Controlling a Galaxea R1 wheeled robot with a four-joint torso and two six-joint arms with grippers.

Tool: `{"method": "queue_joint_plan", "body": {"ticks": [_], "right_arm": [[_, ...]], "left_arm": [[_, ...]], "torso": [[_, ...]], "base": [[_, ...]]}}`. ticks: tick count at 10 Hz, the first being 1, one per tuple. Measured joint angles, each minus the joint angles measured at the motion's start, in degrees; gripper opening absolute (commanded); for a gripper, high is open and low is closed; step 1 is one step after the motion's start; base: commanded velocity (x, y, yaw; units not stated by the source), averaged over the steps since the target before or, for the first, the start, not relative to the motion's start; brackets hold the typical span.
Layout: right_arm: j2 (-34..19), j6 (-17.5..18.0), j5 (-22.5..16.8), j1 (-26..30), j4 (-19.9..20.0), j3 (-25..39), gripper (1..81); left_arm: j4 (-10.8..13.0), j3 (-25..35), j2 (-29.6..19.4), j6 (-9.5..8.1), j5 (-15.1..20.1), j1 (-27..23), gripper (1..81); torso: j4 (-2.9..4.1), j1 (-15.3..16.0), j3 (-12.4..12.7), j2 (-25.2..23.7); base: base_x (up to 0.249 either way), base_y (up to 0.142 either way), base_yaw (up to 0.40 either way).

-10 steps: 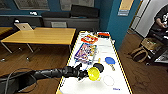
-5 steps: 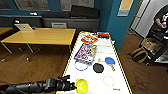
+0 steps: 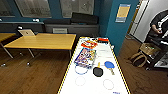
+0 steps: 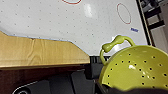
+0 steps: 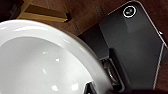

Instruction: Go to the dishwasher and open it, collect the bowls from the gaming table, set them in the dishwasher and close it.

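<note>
– Two bowls, you said? Where are they?
– A yellow-green bowl full of small holes (image 4: 135, 67) is close under the left wrist camera. Its loop handle points toward the white top of the yellow-edged gaming table (image 4: 62, 22). A glossy white bowl (image 5: 37, 62) is close under the right wrist camera, above the dark wooden floor (image 5: 82, 17).
– Does the left hand hold one? And the right hand?
– Yes, each hand holds one.
– How does the table lie?
– In the head view its long axis runs straight away from the robot (image 3: 92, 86), toward the blue wall (image 3: 115, 32).
– What lies on this worktop?
– Colourful printed sheets (image 3: 85, 57) around the middle. Nearer is a black round thing (image 3: 98, 72) with its short handle pointing to the far end. Just beside it is a blue round thing (image 3: 109, 65), its handle pointing back toward the robot.
– Anything else?
– A yellow-topped desk (image 3: 42, 41) on the left, and a person (image 3: 160, 22) far right.
</note>
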Motion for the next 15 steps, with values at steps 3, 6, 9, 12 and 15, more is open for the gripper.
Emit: {"method": "queue_joint_plan", "body": {"ticks": [3, 6, 9, 12, 15], "right_arm": [[0.5, 0.0, 0.2, -0.8, 0.0, -0.7, 1.0], [1.8, 0.0, 0.3, -1.2, -0.1, -2.0, 1.0], [2.7, 0.0, 0.1, -1.4, -0.1, -2.9, 1.0], [3.5, 0.0, -0.2, -1.4, -0.1, -4.4, 1.0], [5.0, 0.0, -0.2, -1.6, -0.1, -5.8, 1.0]], "left_arm": [[6.2, -2.0, -0.3, 1.27, -2.7, 9.4, 1.0], [10.2, -10.8, 1.1, 1.55, -7.4, 15.1, 1.0], [12.9, -19.2, 4.8, 1.73, -11.3, 20.5, 1.0], [14.5, -27.7, 7.2, 1.74, -16.7, 24.4, 1.0], [15.1, -36.0, 10.2, 1.74, -22.4, 27.8, 1.0]], "torso": [[0.0, 0.0, 2.7, 0.0], [0.0, -0.1, 4.9, -0.1], [0.0, -0.2, 5.1, -0.1], [0.0, -0.2, 5.2, -0.1], [0.0, -0.2, 5.2, -0.1]], "base": [[0.0, 0.0, 0.0], [0.0, 0.0, 0.0], [0.0, 0.0, 0.0], [0.0, 0.0, 0.0], [0.0, 0.0, 0.0]]}}
